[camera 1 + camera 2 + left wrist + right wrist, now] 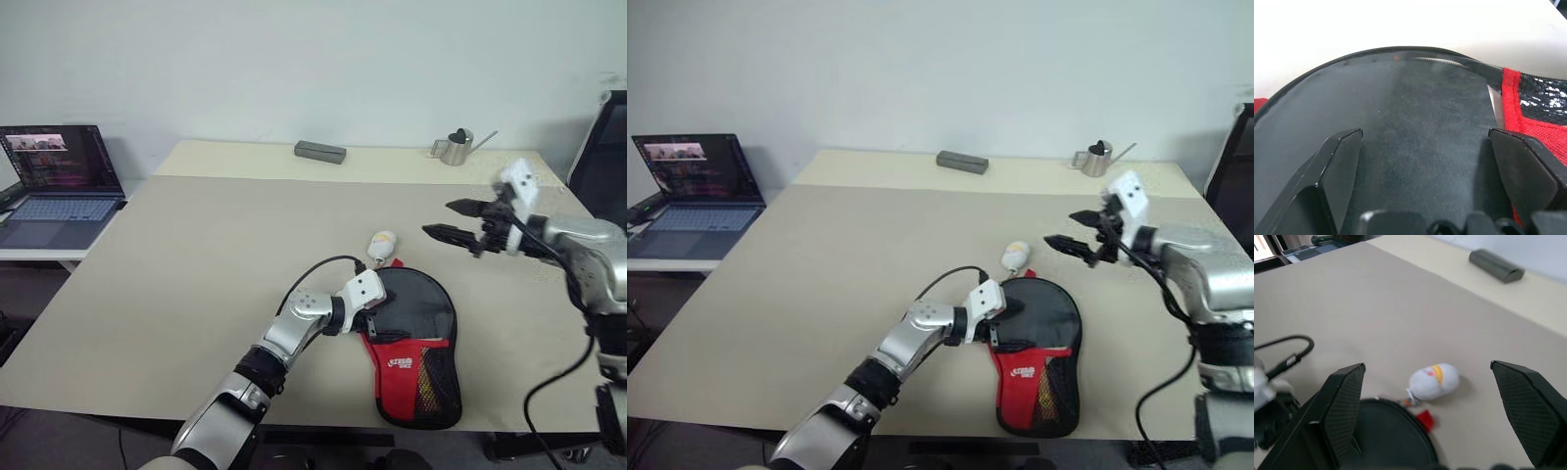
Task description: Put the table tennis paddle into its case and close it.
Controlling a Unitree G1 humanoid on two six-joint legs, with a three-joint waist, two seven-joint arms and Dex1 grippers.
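With the case (416,343) flat at the table's (196,255) near edge, press your wide-open left gripper (384,311) on it while the wide-open right gripper (460,220) descends for the zip; paddle unseen.

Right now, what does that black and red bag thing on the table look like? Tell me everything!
The case is a flat, paddle-shaped fabric pouch lying near the front edge of the beige table. Its round upper part is black, its narrower lower part red with a white logo and a black mesh pocket. A zipper runs along its curved rim. A small white charm lies at its top. The left claw, open, is at its left side over the black part.
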